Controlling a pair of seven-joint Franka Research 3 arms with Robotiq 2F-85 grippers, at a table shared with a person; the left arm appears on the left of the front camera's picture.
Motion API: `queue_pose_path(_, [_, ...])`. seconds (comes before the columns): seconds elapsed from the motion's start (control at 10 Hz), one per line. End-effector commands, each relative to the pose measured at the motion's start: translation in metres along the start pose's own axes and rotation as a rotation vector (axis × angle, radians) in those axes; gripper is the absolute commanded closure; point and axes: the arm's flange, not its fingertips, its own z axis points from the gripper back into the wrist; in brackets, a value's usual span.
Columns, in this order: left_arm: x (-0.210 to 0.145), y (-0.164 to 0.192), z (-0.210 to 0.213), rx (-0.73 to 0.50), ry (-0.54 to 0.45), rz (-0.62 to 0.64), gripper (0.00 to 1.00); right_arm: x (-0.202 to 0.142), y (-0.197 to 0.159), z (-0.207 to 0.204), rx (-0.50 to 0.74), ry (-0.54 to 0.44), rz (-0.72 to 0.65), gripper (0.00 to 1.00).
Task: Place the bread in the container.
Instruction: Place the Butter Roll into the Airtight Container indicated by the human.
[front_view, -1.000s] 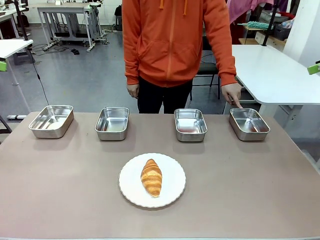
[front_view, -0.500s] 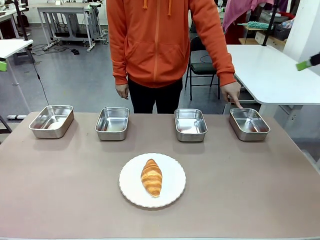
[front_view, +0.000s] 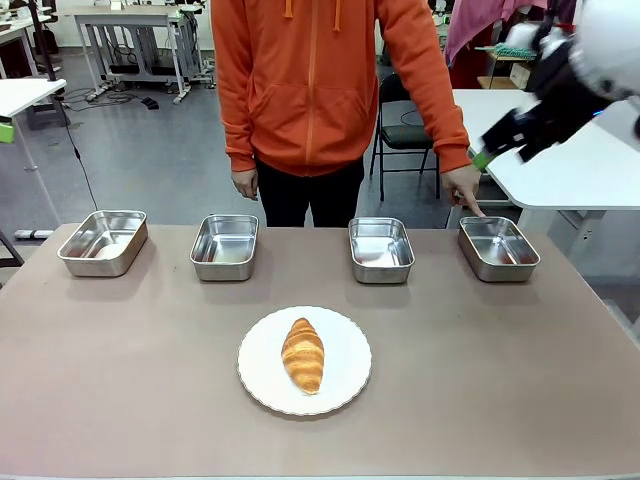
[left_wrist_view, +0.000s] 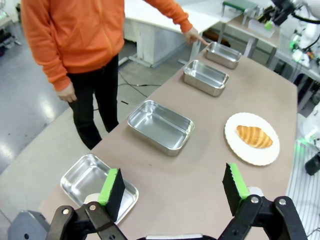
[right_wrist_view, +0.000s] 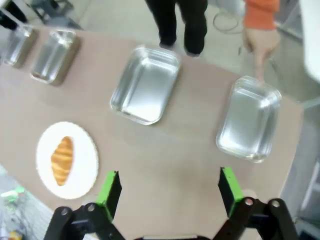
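Golden-brown bread (front_view: 303, 354) lay lengthwise on a round white plate (front_view: 350, 385) near the middle of the table (front_view: 500, 390), on the robot's side of a row of four steel trays. The container (front_view: 500, 268) was the tray at the robot's right end of that row, well apart from the bread. A person in an orange hooded top stood behind the table and pointed a hand (front_view: 464, 186) down at the container's far rim, the fingertip at or just above its corner. The other trays (front_view: 103, 262) stood in line to its left, set apart from one another.

The right tool (right_wrist_view: 169, 192) hung high near the table's right end, released, its green pads wide apart with nothing between them. The left tool (left_wrist_view: 173, 186) was likewise released, jaws spread wide, above the table's left end near the leftmost tray.
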Motion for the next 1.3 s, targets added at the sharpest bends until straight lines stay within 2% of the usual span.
queue_pose_path(0.0, [0.001, -0.002, 0.001, -0.002, -0.006, -0.010, 0.00, -0.003, 0.061, -0.026, 0.000, 0.093, -0.134, 0.00])
queue_pose_path(0.1, [0.001, -0.002, 0.001, -0.002, -0.006, -0.010, 0.00, -0.011, 0.091, -0.052, -0.002, 0.135, -0.165, 0.00])
queue_pose_path(0.2, [0.001, -0.002, 0.001, -0.002, -0.006, -0.010, 0.00, -0.022, 0.117, -0.074, -0.028, 0.135, -0.194, 0.00])
queue_pose_path(0.3, [0.001, -0.002, 0.001, -0.002, -0.006, -0.010, 0.00, -0.033, 0.127, -0.086, 0.051, 0.149, -0.159, 0.00])
queue_pose_path(0.4, [0.001, -0.002, 0.001, -0.002, -0.006, -0.010, 0.00, -0.024, 0.107, -0.060, 0.008, 0.146, -0.151, 0.00])
queue_pose_path(0.9, [0.001, -0.002, 0.001, -0.002, -0.006, -0.010, 0.00, -0.024, 0.107, -0.062, 0.016, 0.143, -0.179, 0.00])
queue_pose_path(1.2, [0.001, -0.002, 0.001, -0.002, -0.006, -0.010, 0.00, -0.021, 0.203, -0.120, -0.055, 0.233, -0.267, 0.00])
